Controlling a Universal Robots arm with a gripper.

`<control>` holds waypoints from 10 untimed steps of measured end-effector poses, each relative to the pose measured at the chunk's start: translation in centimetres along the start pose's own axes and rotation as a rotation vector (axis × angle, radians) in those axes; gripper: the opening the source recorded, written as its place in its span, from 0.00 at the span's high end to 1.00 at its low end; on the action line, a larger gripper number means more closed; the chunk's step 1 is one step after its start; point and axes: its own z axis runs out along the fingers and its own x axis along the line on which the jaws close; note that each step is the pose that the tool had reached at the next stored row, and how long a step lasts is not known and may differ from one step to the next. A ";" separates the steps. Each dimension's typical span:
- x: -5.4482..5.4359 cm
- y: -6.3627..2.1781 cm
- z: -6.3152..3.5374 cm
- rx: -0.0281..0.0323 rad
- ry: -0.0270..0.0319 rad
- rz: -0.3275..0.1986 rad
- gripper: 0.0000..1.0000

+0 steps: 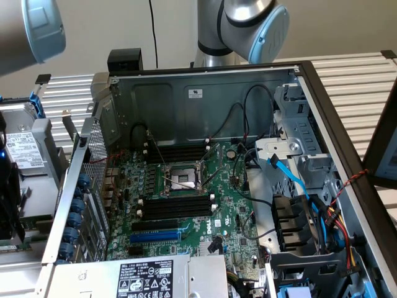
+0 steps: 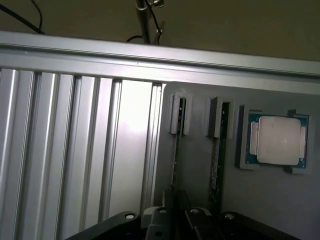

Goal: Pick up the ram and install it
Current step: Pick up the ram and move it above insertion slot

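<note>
The ram (image 2: 176,150) is a thin stick standing on edge in a grey holder tray (image 2: 196,115), its far end held in a small clip. A second stick (image 2: 216,160) stands parallel beside it. My gripper (image 2: 177,218) hovers over the near end of the first stick, open, with a finger on each side of the stick's line and a gap showing. In the exterior view the motherboard (image 1: 186,186) lies in the open computer case, with bare black memory slots (image 1: 177,205) near the processor socket (image 1: 182,178). Part of my arm (image 1: 37,31) shows at the exterior view's upper left.
A processor chip (image 2: 278,140) sits in a recess of the same tray. Ribbed aluminium tabletop (image 2: 75,150) runs beside the tray. In the case there are a blue expansion slot (image 1: 155,236), loose cables (image 1: 310,205) and a drive cage (image 1: 298,124). A power supply (image 1: 142,276) sits at the front.
</note>
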 end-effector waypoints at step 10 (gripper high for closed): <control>0.0 -0.01 0.33 -0.0001 0.0008 -0.001 0.82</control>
